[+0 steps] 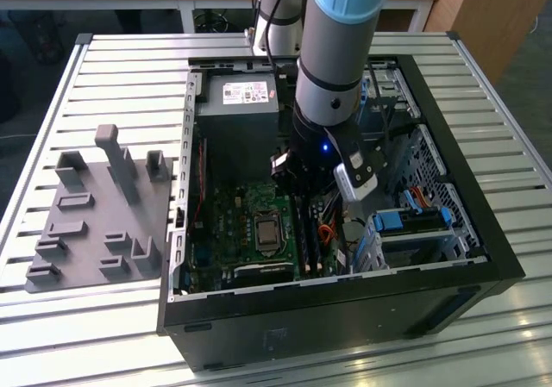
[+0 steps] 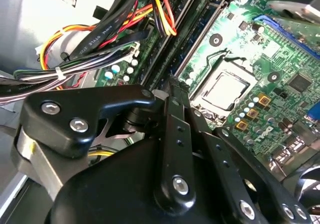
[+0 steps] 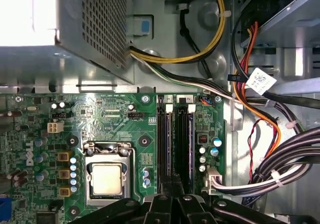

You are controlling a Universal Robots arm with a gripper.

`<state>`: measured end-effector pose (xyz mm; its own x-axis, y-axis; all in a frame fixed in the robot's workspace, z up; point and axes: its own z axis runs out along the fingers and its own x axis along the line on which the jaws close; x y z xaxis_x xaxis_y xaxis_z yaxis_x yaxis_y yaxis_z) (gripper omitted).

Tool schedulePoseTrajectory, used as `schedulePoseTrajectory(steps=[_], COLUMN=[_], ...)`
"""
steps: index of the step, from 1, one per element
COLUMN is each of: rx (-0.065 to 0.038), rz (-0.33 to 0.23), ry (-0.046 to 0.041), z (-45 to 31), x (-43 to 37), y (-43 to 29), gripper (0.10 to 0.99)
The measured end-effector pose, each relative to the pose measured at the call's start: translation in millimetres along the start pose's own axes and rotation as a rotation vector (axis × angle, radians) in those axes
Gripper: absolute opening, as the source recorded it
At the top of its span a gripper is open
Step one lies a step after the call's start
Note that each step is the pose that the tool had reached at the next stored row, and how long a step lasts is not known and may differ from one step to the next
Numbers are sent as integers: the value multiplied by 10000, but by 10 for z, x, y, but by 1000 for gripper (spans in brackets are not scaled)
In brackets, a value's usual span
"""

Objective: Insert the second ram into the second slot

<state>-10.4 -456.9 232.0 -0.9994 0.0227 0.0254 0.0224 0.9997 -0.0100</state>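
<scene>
a slatted metal bench (image 1: 129, 77) carries an open pc case (image 1: 483, 232). the gripper (image 3: 172, 204) sits low over the ram slots (image 3: 175, 144), its fingers drawn close together; whether they pinch the second ram i can't tell. any stick there would run lengthwise along the slots; pressing straight down and evenly seems wise.

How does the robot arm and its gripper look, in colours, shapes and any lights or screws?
The arm is a thick grey tube with a light blue cap at its joint and a black ring below it. Near the wrist a small blue light glows, beside a white and grey box. The gripper is matte black, built of flat linked bars with silver screws.
</scene>
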Motion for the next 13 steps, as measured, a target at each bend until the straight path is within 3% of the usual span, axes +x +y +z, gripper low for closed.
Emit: schedulePoseTrajectory(steps=[13], rx=[-4], rz=[0], ry=[8], z=[-82], x=[2], y=[0], gripper=[106])
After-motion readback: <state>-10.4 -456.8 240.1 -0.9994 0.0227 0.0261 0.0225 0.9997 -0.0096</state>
